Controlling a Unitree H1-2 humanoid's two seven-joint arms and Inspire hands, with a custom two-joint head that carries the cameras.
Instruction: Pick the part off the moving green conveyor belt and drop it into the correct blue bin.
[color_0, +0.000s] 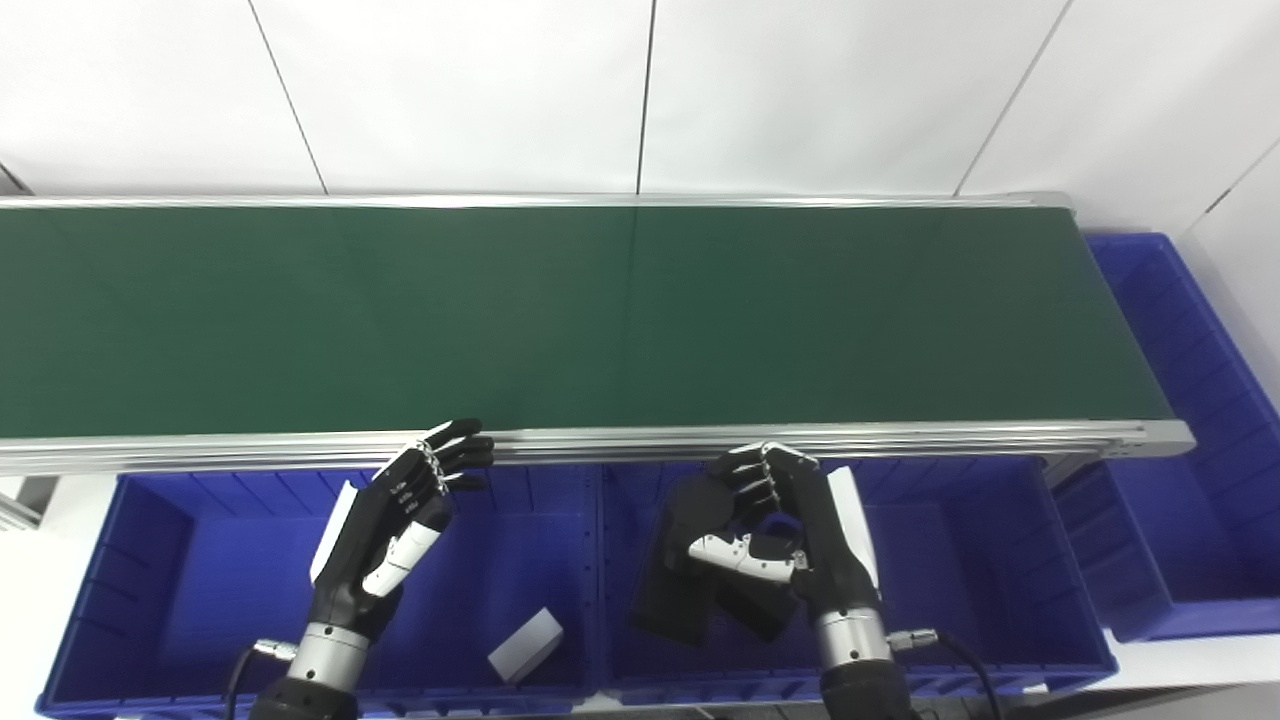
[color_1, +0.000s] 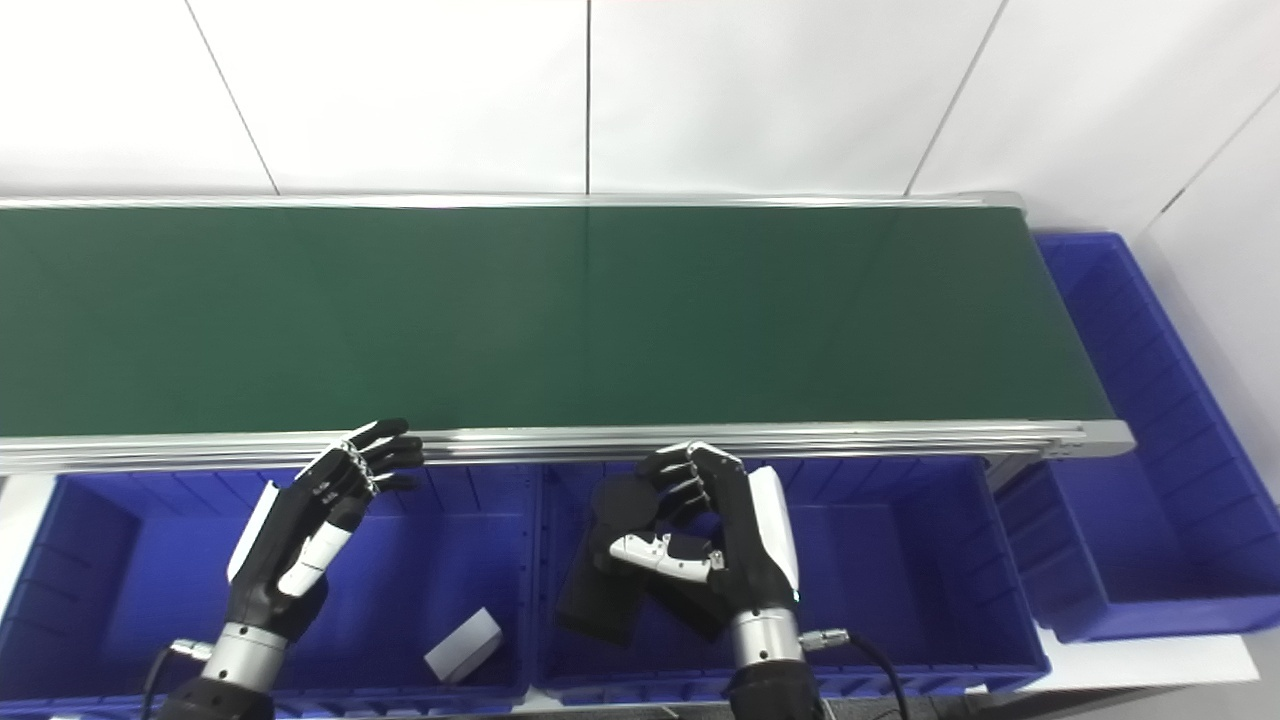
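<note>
My fingers (color_0: 455, 455) on the left hand (color_0: 395, 520) were spread apart and held nothing, hovering over the left blue bin (color_0: 150, 560) with their tips near the belt's metal rail (color_0: 600, 440). My right hand (color_0: 790, 530) hung over the middle blue bin (color_0: 960, 560), fingers curled inward toward the thumb. Black parts (color_0: 680, 580) lay beneath and against that hand, and I could not tell whether the fingers were gripping one or were simply curled above those already in the bin.

Nearest to me, a white block (color_0: 525, 645) lay flat on the floor of the left bin, close to its right wall. Judging from that, some sorting was already done: white in the left bin, black in the middle one.

Beyond the rail, the green conveyor belt (color_0: 600, 310) was bare along all I could see of it, so no part was waiting there. If my right hand held one, what remained was only to let it drop; otherwise the next part had yet to arrive.

A third blue bin (color_1: 1150, 560) sat past the belt's right end. The right eye view showed more of its floor and outer wall, with nothing visible in it; the left eye view cut it off at the edge.
</note>
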